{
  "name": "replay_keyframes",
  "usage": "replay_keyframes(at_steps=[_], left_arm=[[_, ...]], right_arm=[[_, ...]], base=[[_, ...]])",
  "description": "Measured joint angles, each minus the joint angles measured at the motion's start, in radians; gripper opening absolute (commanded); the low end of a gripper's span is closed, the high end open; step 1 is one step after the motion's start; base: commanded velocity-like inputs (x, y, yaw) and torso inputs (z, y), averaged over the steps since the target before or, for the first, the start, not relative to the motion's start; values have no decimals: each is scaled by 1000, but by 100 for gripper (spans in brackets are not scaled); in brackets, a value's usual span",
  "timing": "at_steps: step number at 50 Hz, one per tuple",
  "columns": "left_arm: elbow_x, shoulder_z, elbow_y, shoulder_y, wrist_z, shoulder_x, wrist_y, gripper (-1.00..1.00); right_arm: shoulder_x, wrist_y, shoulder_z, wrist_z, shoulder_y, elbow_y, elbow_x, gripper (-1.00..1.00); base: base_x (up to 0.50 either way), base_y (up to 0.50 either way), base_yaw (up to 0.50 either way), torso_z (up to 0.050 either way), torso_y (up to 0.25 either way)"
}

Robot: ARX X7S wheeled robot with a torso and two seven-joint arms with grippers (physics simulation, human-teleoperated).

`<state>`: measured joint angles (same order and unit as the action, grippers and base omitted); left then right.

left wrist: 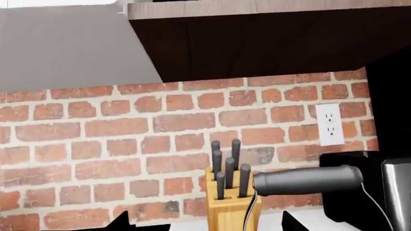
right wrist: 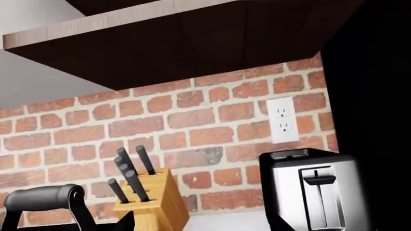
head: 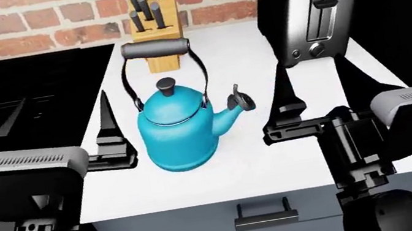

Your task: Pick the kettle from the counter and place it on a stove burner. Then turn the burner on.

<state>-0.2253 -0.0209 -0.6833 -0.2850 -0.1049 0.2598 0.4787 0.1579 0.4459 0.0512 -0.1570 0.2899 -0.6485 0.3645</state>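
the kettle (head: 178, 126) sits ungrasped on the counter (head: 279, 159) between both open, empty grippers, left (head: 111, 146) and right (head: 285, 120); everything remains.

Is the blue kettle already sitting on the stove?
No, the kettle stands on the white counter, between both grippers, right of the black stovetop.

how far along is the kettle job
Nothing looks done yet. The kettle stands on the counter, not on the stove. In hand: the left claw and right claw flank it, both open and clear of it. Left: grasping, moving it to a burner, turning that burner on.
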Motion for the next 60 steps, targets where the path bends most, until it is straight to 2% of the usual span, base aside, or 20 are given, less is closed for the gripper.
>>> replay_keyframes(at_steps=[6, 10, 13, 15, 21, 25, 29, 35, 41, 60], left_arm=[[-91, 31, -52, -108, 46, 67, 138, 100], [-180, 36, -56, -234, 105, 133, 274, 100], [-230, -18, -23, -369, 174, 195, 385, 100], [-228, -101, 21, -492, 238, 232, 449, 100], [-170, -457, 162, -849, 421, 293, 564, 100], [-137, -625, 227, -997, 497, 313, 603, 100], [-114, -741, 272, -1096, 549, 326, 627, 100], [-89, -855, 318, -1186, 597, 337, 647, 100], [-71, -921, 349, -1237, 621, 343, 659, 100], [-46, -982, 442, -1250, 615, 314, 627, 100]], right_arm=[[2, 8, -3, -7, 2, -3, 18, 100], [3, 11, -7, -11, 4, -4, 29, 100], [5, 11, -11, -14, 6, -1, 37, 100], [6, 11, -17, -16, 7, -2, 46, 100], [12, 12, -39, -23, 10, -9, 78, 100], [17, 11, -47, -29, 11, -13, 95, 100], [23, 9, -52, -35, 11, -15, 109, 100], [32, 5, -54, -44, 12, -14, 125, 100], [40, -1, -53, -52, 12, -12, 137, 100], [62, -19, -44, -75, 11, -8, 166, 100]], base=[[0, 0, 0, 0, 0], [0, 0, 0, 0, 0], [0, 0, 0, 0, 0], [0, 0, 0, 0, 0], [0, 0, 0, 0, 0], [0, 0, 0, 0, 0], [0, 0, 0, 0, 0], [0, 0, 0, 0, 0], [0, 0, 0, 0, 0], [0, 0, 0, 0, 0]])
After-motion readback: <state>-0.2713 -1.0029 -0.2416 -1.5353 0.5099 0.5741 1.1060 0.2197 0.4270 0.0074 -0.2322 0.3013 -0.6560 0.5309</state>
